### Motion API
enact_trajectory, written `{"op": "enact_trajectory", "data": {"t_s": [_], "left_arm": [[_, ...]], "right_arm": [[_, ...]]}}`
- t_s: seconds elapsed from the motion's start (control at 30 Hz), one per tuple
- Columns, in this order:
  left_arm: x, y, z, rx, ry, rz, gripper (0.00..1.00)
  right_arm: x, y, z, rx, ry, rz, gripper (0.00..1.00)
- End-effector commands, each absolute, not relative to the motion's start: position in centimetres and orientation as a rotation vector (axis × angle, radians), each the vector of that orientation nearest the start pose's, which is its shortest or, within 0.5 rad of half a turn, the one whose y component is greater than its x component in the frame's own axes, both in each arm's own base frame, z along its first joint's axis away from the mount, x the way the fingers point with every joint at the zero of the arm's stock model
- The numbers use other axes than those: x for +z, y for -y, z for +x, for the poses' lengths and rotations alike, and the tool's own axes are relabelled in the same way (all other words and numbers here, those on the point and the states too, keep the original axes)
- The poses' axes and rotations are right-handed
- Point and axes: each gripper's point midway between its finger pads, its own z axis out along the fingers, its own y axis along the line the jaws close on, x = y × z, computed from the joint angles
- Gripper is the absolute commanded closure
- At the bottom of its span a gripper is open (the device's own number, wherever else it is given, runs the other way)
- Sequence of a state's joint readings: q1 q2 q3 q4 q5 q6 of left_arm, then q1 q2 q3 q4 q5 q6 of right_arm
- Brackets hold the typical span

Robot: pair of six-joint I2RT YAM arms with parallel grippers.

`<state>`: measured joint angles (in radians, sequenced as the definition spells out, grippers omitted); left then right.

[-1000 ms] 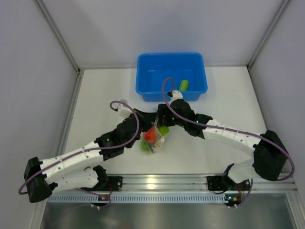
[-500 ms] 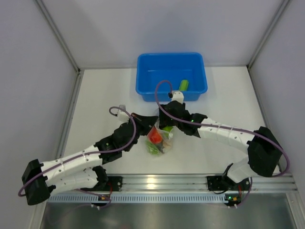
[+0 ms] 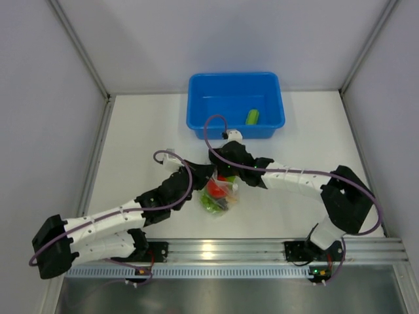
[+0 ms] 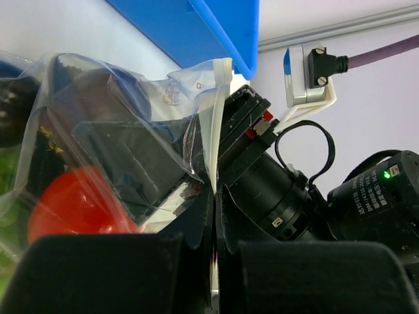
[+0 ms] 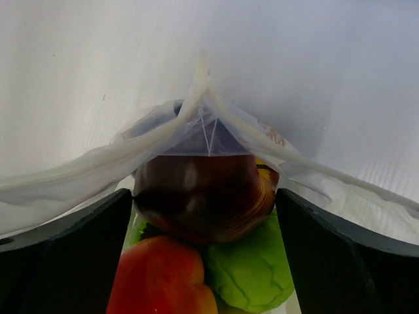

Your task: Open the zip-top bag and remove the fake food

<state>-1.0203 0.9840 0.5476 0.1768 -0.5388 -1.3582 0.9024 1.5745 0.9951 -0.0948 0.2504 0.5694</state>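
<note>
Right arm has swung left since a second ago, and the right gripper [image 3: 220, 174] has spread wide, jaws apart either side of the glossy maroon ball [image 5: 196, 209]. The left gripper [image 4: 215, 196] is clamped shut on the rim strip of the zip-top bag [image 3: 224, 196] (clear crinkly film), which lies on the white tabletop [image 3: 144, 131] near the blue bin [image 3: 236, 88]. Fake food inside: smooth red tomato [image 5: 160, 278], bumpy green piece [image 5: 252, 271].

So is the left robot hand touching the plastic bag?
Touching. In the left wrist view the left gripper is shut on the zip-top bag, its pale edge pinched between the fingers.
</note>
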Motion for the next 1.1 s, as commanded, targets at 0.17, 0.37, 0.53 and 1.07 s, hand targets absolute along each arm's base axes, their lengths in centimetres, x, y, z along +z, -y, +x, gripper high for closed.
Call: {"op": "enact_trajectory", "data": {"t_s": [0.17, 0.37, 0.53, 1.07], "left_arm": [[21.5, 28.4, 23.5, -1.209, -1.826, -0.692, 1.00], [21.4, 28.6, 23.3, -1.221, -1.841, -0.674, 1.00], [21.2, 27.6, 23.5, -1.179, -1.819, -0.672, 1.00], [20.6, 23.4, 25.8, -0.959, -1.751, -0.706, 1.00]], "right_arm": [[9.8, -35.5, 30.9, 0.622, -2.228, -0.108, 0.05], [9.2, -35.2, 32.5, 0.568, -2.212, -0.046, 0.10], [9.9, -34.3, 32.8, 0.535, -2.165, -0.067, 0.39], [15.5, -32.3, 27.7, 0.588, -2.088, -0.304, 0.53]]}}
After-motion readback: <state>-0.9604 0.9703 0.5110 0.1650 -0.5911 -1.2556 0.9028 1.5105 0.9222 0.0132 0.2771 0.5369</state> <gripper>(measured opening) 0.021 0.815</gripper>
